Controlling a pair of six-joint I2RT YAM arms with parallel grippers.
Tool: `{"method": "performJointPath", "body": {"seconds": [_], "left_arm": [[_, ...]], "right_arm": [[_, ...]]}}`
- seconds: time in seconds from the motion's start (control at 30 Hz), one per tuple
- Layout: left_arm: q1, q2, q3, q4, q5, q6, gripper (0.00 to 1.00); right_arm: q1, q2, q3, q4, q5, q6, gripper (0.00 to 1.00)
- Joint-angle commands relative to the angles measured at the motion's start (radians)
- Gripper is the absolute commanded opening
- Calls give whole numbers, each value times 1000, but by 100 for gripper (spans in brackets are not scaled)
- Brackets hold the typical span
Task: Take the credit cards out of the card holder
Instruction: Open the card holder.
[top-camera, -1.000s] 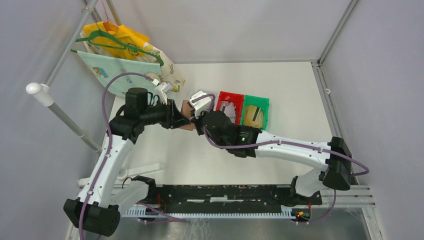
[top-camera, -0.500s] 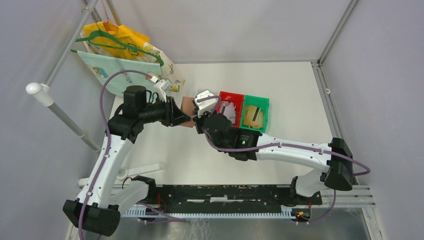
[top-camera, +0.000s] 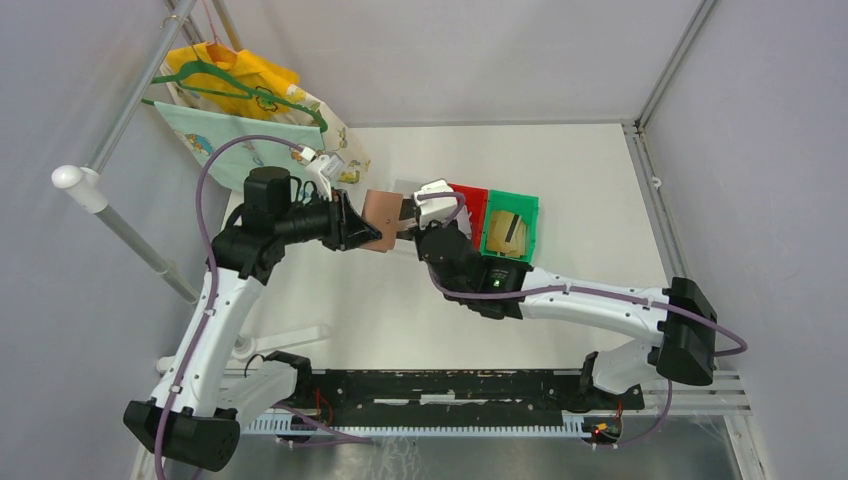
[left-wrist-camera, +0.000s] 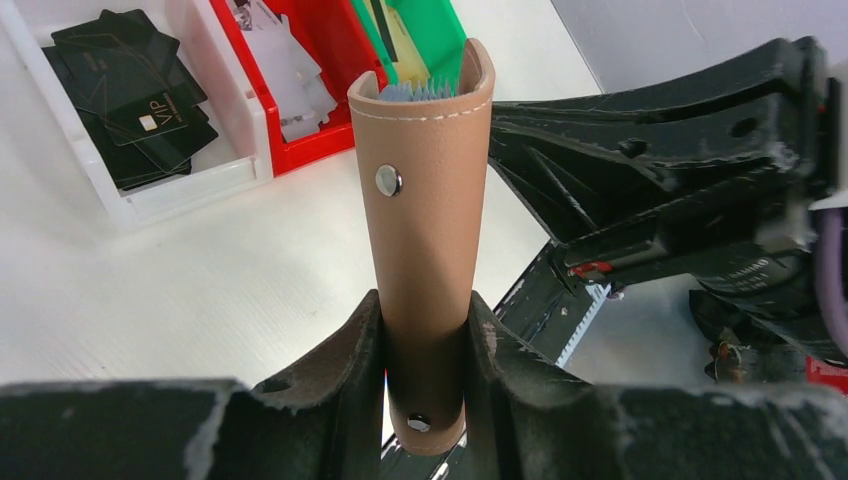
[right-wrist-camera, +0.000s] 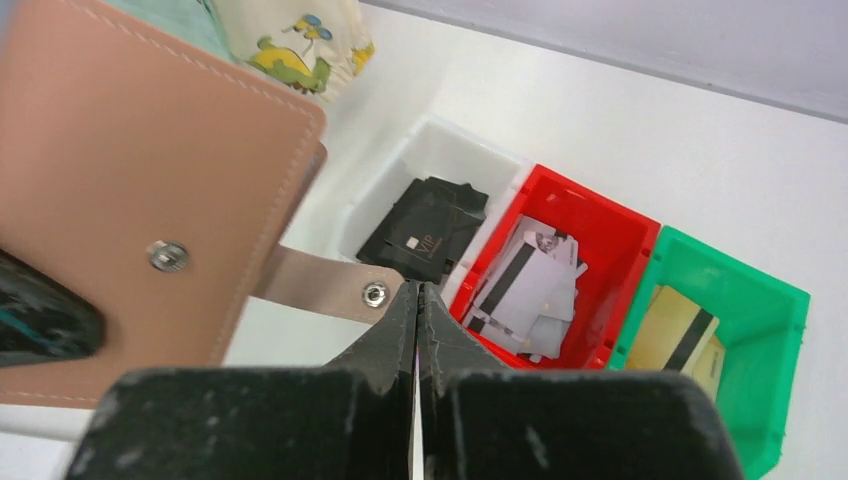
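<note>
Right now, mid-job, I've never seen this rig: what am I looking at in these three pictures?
Two robot arms are bolted to a white table. One picture looks down from above; the other two come from a camera on each wrist. The left pincer clamps a tan leather folding card holder. The right pincer is shut at the tip of its snap tab; whether it pinches it, I cannot tell. Beyond stand a white plastic bin of black cards, a red plastic bin of white striped cards and a green plastic bin of yellowish cards.

Right wrist view's edge crops the card holder
</note>
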Motion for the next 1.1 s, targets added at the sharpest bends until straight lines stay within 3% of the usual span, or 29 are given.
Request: {"method": "performJointPath", "body": {"seconds": [0.0, 0.07, 0.2, 0.37, 0.5, 0.67, 0.97, 1.07], "left_arm": [[0, -24, 62, 35, 55, -5, 2], [1, -24, 62, 35, 59, 2, 2], [1, -22, 80, 20, 99, 33, 2], [1, -20, 106, 11, 152, 82, 2], [1, -26, 114, -8, 201, 147, 2], [1, -44, 115, -22, 229, 236, 3], [1, -55, 120, -33, 302, 264, 4], [0, -71, 122, -42, 346, 286, 4]], "right_arm": [[-7, -70, -35, -15, 50, 16, 0], [-10, -94, -48, -16, 14, 17, 5], [-103, -171, -78, -56, -289, 59, 65], [-305, -316, -191, 28, -879, 129, 89], [-350, -358, -169, -20, -1050, 123, 98], [-354, -345, -146, 36, -1285, 179, 98], [-355, -229, -84, 66, -1308, 254, 98], [-354, -202, -74, 79, -1311, 268, 92]]}}
